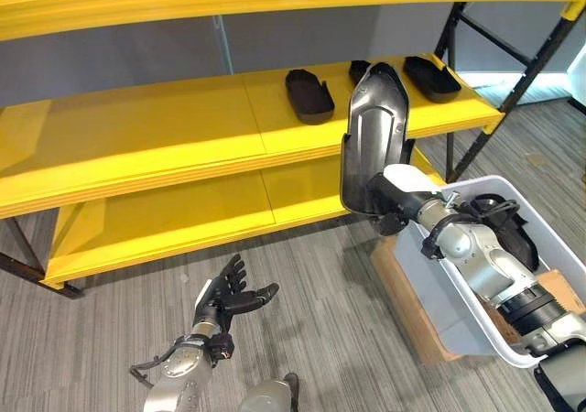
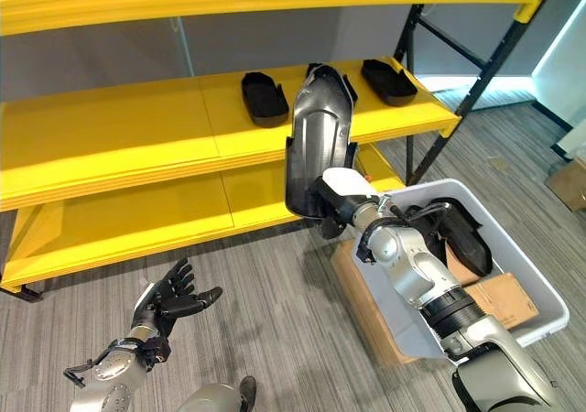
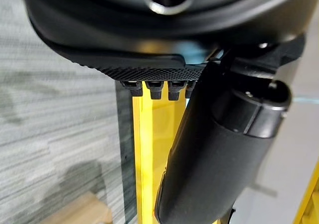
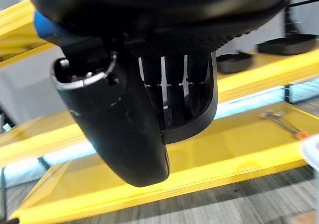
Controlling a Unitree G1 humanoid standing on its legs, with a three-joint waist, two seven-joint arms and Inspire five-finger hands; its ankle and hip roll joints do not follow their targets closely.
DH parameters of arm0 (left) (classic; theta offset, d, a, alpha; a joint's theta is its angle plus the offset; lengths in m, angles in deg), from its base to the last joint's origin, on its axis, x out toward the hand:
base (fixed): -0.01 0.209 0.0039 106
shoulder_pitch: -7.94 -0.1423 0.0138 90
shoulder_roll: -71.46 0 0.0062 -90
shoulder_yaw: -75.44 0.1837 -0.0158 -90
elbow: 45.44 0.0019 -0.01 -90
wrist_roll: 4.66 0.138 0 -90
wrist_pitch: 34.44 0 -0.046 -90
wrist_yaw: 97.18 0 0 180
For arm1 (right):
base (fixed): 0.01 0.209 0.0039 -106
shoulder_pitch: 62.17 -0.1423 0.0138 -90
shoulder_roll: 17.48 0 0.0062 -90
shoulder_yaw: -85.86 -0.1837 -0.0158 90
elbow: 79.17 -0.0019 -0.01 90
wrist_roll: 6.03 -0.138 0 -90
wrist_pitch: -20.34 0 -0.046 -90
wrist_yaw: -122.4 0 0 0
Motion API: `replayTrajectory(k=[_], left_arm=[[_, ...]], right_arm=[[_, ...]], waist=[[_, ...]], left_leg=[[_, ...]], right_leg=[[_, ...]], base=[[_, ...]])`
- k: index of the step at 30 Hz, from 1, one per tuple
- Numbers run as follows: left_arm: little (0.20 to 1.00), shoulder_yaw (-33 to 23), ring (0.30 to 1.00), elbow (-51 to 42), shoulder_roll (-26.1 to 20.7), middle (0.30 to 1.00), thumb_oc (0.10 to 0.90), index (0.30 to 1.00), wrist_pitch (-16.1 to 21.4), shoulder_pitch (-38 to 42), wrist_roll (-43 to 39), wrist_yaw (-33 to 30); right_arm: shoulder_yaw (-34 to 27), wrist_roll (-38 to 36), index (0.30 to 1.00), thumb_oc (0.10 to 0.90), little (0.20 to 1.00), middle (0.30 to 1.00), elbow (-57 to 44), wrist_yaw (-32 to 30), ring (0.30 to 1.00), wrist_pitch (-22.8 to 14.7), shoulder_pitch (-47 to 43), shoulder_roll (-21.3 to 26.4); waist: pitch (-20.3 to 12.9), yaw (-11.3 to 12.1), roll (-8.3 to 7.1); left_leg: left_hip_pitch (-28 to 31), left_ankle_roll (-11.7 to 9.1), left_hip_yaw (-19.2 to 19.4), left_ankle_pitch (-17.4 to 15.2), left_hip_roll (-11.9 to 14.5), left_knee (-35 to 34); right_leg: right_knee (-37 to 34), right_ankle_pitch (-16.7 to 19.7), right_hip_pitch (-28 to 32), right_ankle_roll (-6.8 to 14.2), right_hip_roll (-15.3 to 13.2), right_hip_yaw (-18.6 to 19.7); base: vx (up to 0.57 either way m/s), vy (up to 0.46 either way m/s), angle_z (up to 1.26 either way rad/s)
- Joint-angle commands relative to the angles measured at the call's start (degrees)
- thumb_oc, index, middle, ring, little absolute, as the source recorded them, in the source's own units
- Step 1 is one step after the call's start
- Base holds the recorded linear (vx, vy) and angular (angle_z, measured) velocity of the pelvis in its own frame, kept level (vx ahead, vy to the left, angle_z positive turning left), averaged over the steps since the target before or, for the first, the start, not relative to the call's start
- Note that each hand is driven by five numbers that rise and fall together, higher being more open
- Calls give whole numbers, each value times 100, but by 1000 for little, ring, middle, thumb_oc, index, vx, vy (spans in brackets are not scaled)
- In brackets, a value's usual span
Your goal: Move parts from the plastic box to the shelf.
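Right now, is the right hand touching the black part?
Touching. In the right eye view the right hand grips the black part at its lower end, holding it upright before the shelf.

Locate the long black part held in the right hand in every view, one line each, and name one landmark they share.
Left eye view: the black part stands upright right of centre, gripped at its lower end by the right hand.
Right eye view: at centre, before the yellow shelf.
Left wrist view: I cannot make it out.
Right wrist view: its curved edge past the fingers.
Shared landmark: the yellow shelf.

Yellow shelf point(image 1: 137, 133) with black parts point(image 1: 309, 96)
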Motion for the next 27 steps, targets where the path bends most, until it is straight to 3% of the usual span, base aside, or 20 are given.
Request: replayTrajectory(k=[1, 2, 3, 4, 6, 7, 9, 11, 12, 13, 19, 27], left_arm=[[1000, -19, 1000, -657, -220, 1000, 900, 1000, 574, 385, 145, 34], [1000, -23, 1000, -656, -216, 1000, 900, 1000, 574, 390, 145, 34], [1000, 19, 1000, -633, -221, 1000, 900, 1000, 578, 466, 150, 0], [1000, 12, 1000, -631, -214, 1000, 900, 1000, 578, 469, 150, 0], [1000, 25, 1000, -639, -170, 1000, 900, 1000, 587, 474, 115, -16], [1000, 21, 1000, -640, -166, 1000, 900, 1000, 586, 471, 115, -16], [1000, -49, 1000, -647, -152, 1000, 900, 1000, 606, 422, 108, -12], [1000, -71, 1000, -636, -143, 1000, 900, 1000, 618, 371, 125, -2], [1000, -74, 1000, -637, -140, 1000, 900, 1000, 618, 369, 125, -1], [1000, -72, 1000, -599, -101, 1000, 900, 1000, 611, 326, 115, 35], [1000, -51, 1000, -534, 64, 1000, 900, 1000, 553, 157, 128, 37], [1000, 66, 1000, -518, 18, 1000, 900, 1000, 540, 156, 137, -8]], right_arm=[[-112, 10, 300, 400, 300, 300, -33, -301, 300, -131, -1234, 215], [-105, 8, 300, 400, 300, 300, -27, -302, 300, -132, -1246, 216], [83, -100, 300, 400, 300, 300, 176, -320, 300, -140, -1585, 208], [99, -104, 300, 400, 300, 300, 189, -324, 300, -144, -1606, 206], [264, -149, 300, 400, 300, 300, 233, -251, 300, -154, -1791, 189], [272, -149, 300, 400, 300, 300, 235, -250, 300, -153, -1797, 187], [343, -123, 300, 400, 300, 300, 302, -192, 300, -155, -1926, 134], [436, -94, 300, 400, 300, 300, 362, -133, 300, -173, -2015, 109], [441, -94, 300, 400, 300, 300, 367, -134, 300, -174, -2021, 106], [394, -34, 300, 400, 300, 300, 351, -70, 300, -180, -1853, 131], [535, -60, 300, 400, 300, 300, 478, 0, 300, -173, -1966, 54], [974, -166, 300, 400, 300, 300, 685, 17, 300, -188, -2563, 47]], waist=[[-156, -253, -47], [-161, -260, -53], [-45, -386, 13], [-41, -393, 21], [47, -527, 3], [48, -530, 15], [60, -543, -11], [56, -565, -57], [60, -566, -49], [-23, -572, -127], [-272, -483, -134], [-450, -421, -161]], left_leg=[[92, -112, -155, -556, 270, 103], [80, -113, -156, -529, 263, 87], [229, -120, -378, -450, 226, -33], [236, -125, -381, -456, 233, -38], [387, -170, -603, -494, 154, -99], [396, -172, -603, -503, 165, -100], [559, -250, -688, -585, 159, -141], [669, -303, -782, -689, 160, -88], [675, -303, -781, -698, 168, -81], [753, -365, -904, -837, 165, -2], [1001, -521, -980, -908, 476, -69], [1108, -731, -1121, -572, 874, -512]], right_leg=[[-537, 1182, -217, 51, 930, 537], [-543, 1193, -233, 43, 924, 534], [-506, 973, -688, -42, 1265, 813], [-493, 958, -690, -46, 1270, 810], [-1018, 937, -948, -3, 1531, 1140], [-1027, 937, -936, -3, 1543, 1135], [-1684, 1137, -976, 99, 1499, 1069], [-2022, 1298, -943, 156, 1510, 1229], [-2033, 1302, -929, 157, 1518, 1227], [-2171, 1138, -657, 114, 1636, 1457], [-1995, 834, -319, 10, 1779, 967], [-2036, 557, -84, -120, 1940, 710]], base=[[30, 15, 39], [87, 20, 66], [50, -2, 54], [94, -25, 35], [115, -85, 47], [153, -108, 52], [187, -125, 37], [170, -131, 14], [180, -160, 20], [185, -167, 30], [174, -201, 46], [64, -131, 16]])
